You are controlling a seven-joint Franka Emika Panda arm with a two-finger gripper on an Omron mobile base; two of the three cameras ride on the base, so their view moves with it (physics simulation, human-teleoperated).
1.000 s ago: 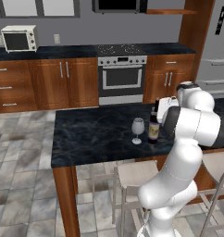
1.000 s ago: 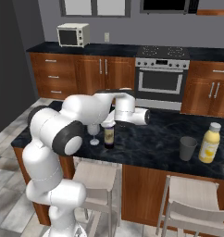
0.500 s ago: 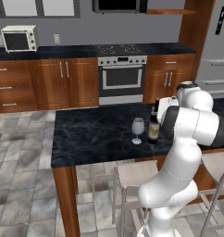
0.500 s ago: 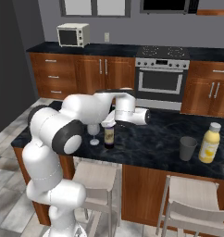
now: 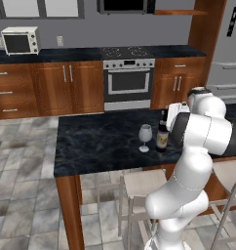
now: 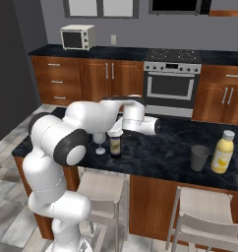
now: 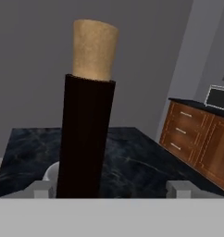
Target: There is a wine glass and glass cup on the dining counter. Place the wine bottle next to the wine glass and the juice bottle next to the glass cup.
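You have the wine bottle standing upright on the dining counter, just beside the wine glass, which sits to its left in the left base view and also to its left in the right base view, where bottle and glass stand close together near the counter's front edge. Your gripper is at the bottle's neck with its jaws spread: in the hand view the two fingertips sit wide apart, the dark neck and tan top rising close to the left one with a clear gap on the right side, so nothing is pinched. Whether the left tip touches the glass neck, you cannot tell from here. Farther along the counter, the glass cup stands just beside the juice bottle, both well apart from the wine pair. Pale stools stand at the counter's near side.
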